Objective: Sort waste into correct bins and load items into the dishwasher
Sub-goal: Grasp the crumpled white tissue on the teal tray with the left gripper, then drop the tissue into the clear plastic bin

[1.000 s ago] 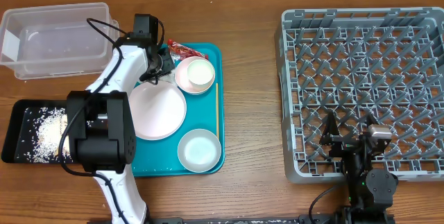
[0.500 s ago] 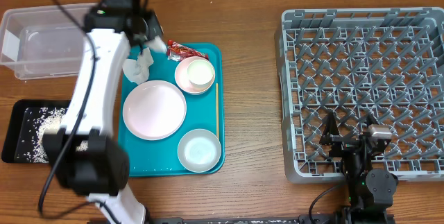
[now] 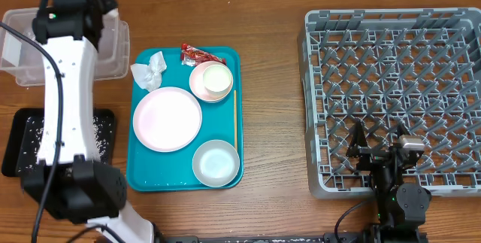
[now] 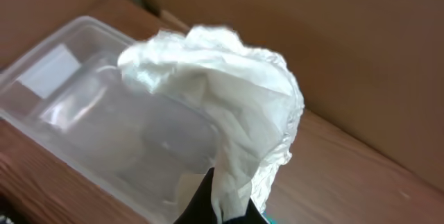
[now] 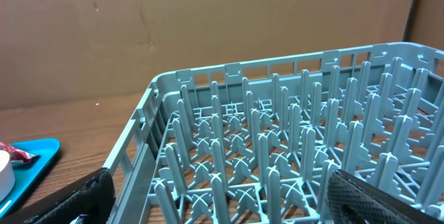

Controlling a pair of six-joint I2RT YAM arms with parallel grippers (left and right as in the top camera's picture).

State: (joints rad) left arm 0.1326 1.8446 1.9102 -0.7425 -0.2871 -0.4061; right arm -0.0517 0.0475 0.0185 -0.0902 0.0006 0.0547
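My left gripper (image 4: 222, 207) is shut on a crumpled white napkin (image 4: 222, 78) and holds it above the clear plastic bin (image 4: 83, 106). In the overhead view the left arm (image 3: 71, 17) covers the bin (image 3: 19, 36) at the far left, and the held napkin is hidden. Another crumpled napkin (image 3: 149, 72) lies on the teal tray (image 3: 143, 175). The tray also holds a red wrapper (image 3: 194, 53), a pink plate (image 3: 167, 119), a cup in a pink bowl (image 3: 212, 81), a pale bowl (image 3: 216, 162) and a chopstick (image 3: 234, 119). My right gripper (image 5: 229, 203) is open and empty over the front of the grey dish rack (image 3: 391, 25).
A black tray with rice grains (image 3: 19, 149) lies at the front left, partly under the left arm. The dish rack (image 5: 277, 127) fills the right side of the table. Bare wood lies between the tray and the rack.
My left arm has swung from the tray's top left corner up and left to over the clear bin, carrying a napkin. The right arm has not moved.
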